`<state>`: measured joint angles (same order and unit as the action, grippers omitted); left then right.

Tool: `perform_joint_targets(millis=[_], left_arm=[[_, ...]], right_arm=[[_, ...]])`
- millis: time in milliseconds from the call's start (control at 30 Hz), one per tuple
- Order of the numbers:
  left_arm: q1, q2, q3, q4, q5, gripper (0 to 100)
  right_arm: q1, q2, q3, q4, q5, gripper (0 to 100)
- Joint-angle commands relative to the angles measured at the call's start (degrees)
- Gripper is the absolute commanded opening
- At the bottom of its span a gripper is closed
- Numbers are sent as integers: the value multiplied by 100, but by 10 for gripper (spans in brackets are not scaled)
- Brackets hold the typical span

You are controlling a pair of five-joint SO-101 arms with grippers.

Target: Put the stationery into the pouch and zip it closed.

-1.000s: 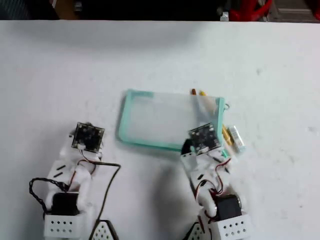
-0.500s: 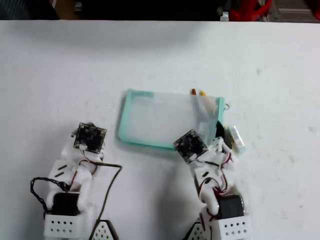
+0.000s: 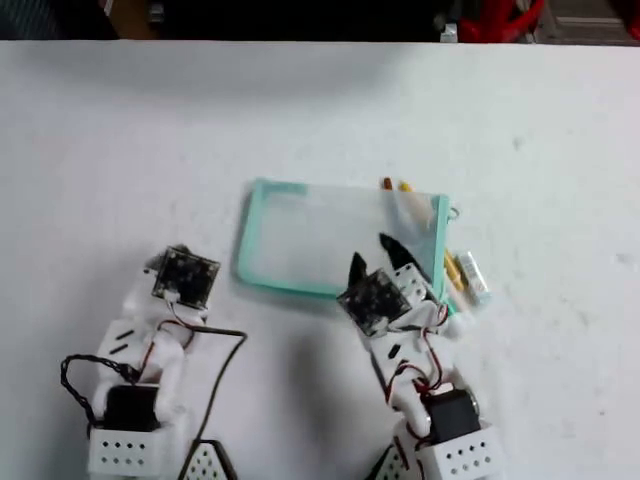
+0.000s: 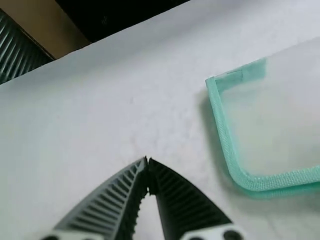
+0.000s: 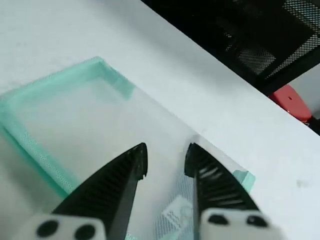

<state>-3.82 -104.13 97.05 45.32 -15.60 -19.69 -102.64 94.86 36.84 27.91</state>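
Your right gripper has its fingers released, above the pouch near its 4 o'clock corner. The left gripper is clenched on nothing off the 8 o'clock corner. Drop here and you'd likely pinch the pouch and drag it. The high view gives you the stationery outside, at 3 o'clock, while the wrist views give finger gaps.

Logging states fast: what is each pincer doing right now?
Left pincer: closed, empty.
Right pincer: open, empty, above the pouch.
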Motion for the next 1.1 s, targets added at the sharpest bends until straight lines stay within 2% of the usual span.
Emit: perform_joint_targets(millis=[0,367,433,533,567,633,800,1067], left_arm=[[92,-48,0,18,-149,24],[92,-48,-105,290,-202,24],[92,-48,-105,281,-185,24],[92,-48,-97,255,-176,24],[92,-48,-97,255,-167,24],[92,-48,-70,255,-158,35],[189,-48,-18,273,-185,141],[382,-22,-9,378,-387,135]], right_arm=[[154,-31,-18,-66,-114,12],[145,-48,149,-22,-105,162],[145,-31,202,-22,-79,144],[171,-40,202,-22,-79,15],[171,-40,202,-22,-79,12],[154,-31,202,-22,-79,46],[154,-40,202,-22,-114,43],[171,-31,202,-13,-114,173]])
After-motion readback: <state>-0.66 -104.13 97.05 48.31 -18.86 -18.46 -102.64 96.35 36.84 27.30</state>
